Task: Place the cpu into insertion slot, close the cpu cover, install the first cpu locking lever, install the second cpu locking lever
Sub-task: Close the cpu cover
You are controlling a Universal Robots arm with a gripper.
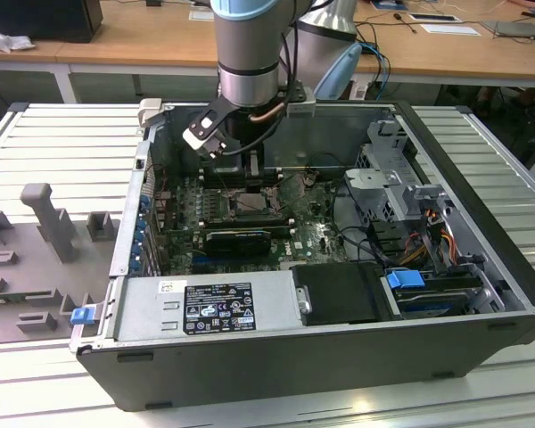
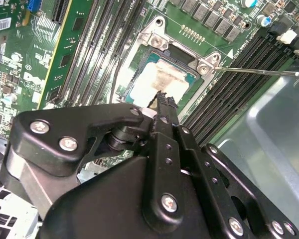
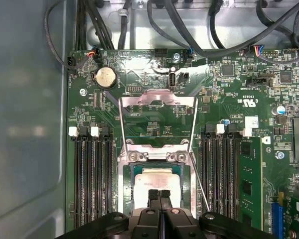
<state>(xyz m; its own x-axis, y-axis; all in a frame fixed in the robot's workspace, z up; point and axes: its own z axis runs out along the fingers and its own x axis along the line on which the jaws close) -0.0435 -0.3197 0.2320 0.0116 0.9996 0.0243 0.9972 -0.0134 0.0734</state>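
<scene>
1. hand [image 3: 159, 193]: the two fingertips are pressed together with nothing between them, so the hand grips no part.
2. cpu [image 3: 157, 178]: lies flat inside the insertion slot [image 3: 123, 172] on the green motherboard [image 3: 139, 64], pale top up. the placing step reads as done.
3. hand to cpu: in both wrist views the closed tips sit over the edge of the cpu nearest the hand. whether they touch it cannot be told.
4. cpu cover [image 3: 157, 103]: swung open, standing off the slot on the side of the cpu away from the hand. its hinge edge runs across the line of the memory slots [image 3: 92, 184], so the cover lies straight ahead of the tips, past the cpu.
5. locking lever [image 2: 254, 71]: a thin metal rod, unlatched, angled out from a slot corner over the memory slots.
6. judgement: the cover is not yet closed and no lever is yet latched.
</scene>
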